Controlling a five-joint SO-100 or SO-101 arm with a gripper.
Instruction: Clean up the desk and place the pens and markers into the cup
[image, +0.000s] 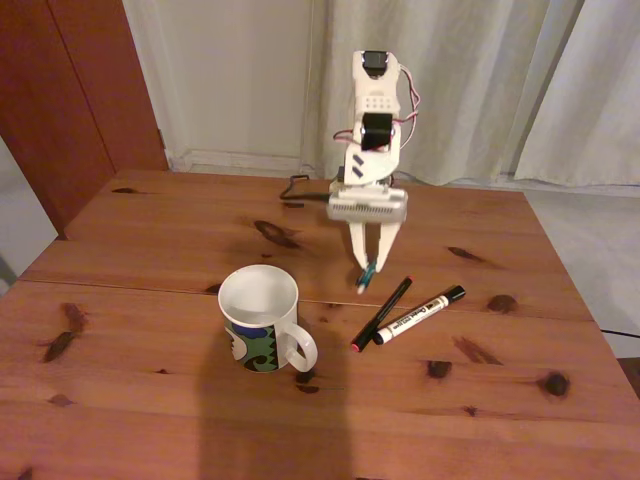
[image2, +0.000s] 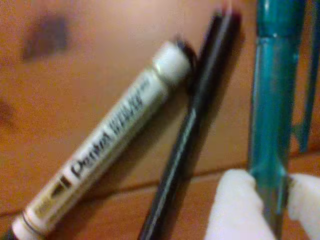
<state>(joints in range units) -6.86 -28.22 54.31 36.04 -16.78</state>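
Note:
My gripper points down over the middle of the desk, shut on the teal-green pen. In the wrist view the white fingertips clamp the teal-green pen from both sides. The pen's lower tip hangs close to the wood; I cannot tell whether it touches. Just right of it lie the thin black pen with red ends and the white marker with a black cap, side by side. Both show beside the held pen in the wrist view, black pen and marker. The cup stands upright to the front left, apparently empty.
The arm's base stands at the desk's far edge, with a black cable lying to its left. White curtains hang behind the desk. A seam between planks runs across the desk, and dark knots dot the wood.

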